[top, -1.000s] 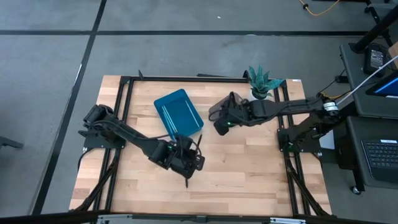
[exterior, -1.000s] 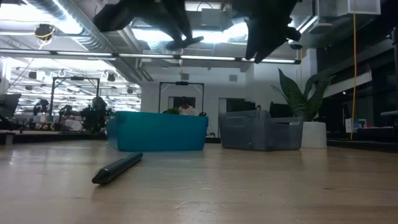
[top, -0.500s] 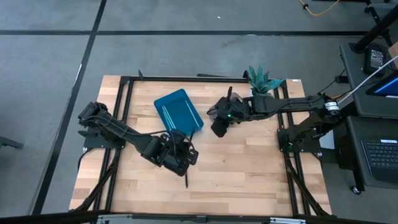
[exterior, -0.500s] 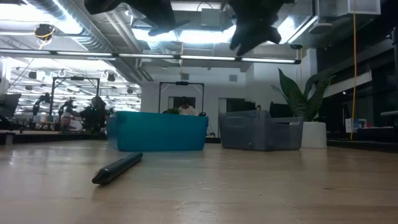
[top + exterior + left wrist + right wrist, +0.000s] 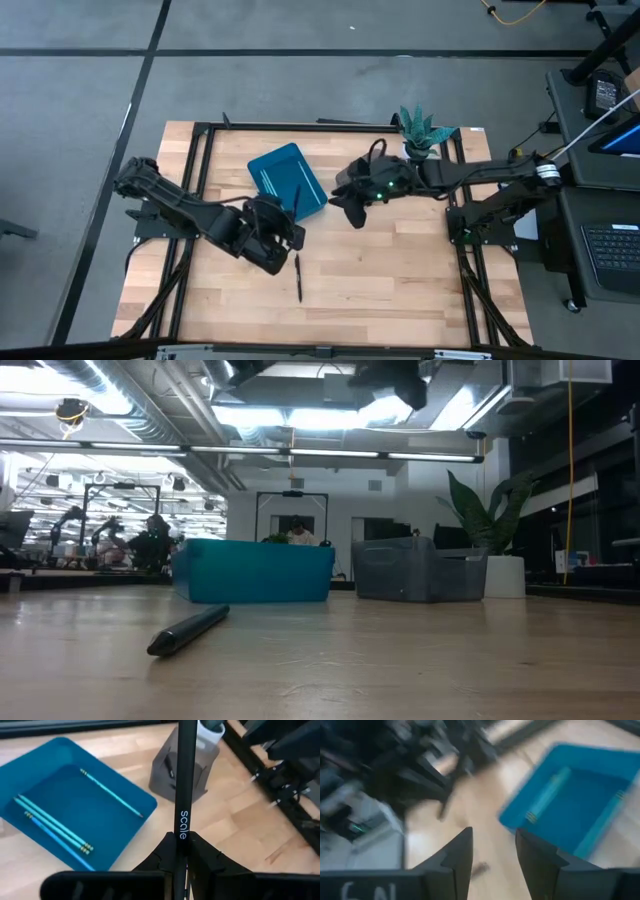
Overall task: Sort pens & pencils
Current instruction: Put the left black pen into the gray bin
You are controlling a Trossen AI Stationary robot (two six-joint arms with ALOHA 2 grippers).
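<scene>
My left gripper [image 5: 285, 235] hangs above the table's middle, just on the near side of the blue tray [image 5: 287, 178], and is shut on a black pen [image 5: 181, 780]. Another black pen [image 5: 298, 278] lies flat on the wood nearer the near edge; the low view shows it too [image 5: 190, 630]. Several light blue sticks [image 5: 55, 825] lie in the blue tray [image 5: 30, 775]. My right gripper [image 5: 352, 212] is open, in the air to the right of the tray by the grey bin [image 5: 185, 767]. My left gripper pinches the black pen between its two fingers [image 5: 165, 855], on the shaft just below the printed word [image 5: 181, 827]. The pen lies along the fingers and sticks out past their tips. It is lifted clear of the table, its free end [image 5: 296, 190] over the tray's near corner.
A potted plant [image 5: 424, 130] stands at the far right corner, next to the grey bin [image 5: 420, 575]. Black frame rails [image 5: 200, 170] run along the table's left and right sides. Bare wood lies along the near edge [image 5: 380, 290].
My left gripper has risen and drawn toward the far left, toward the blue tray, carrying the black pen; the pen on the table now shows in full. My right gripper has also risen, to the top edge of the low view, and has turned.
</scene>
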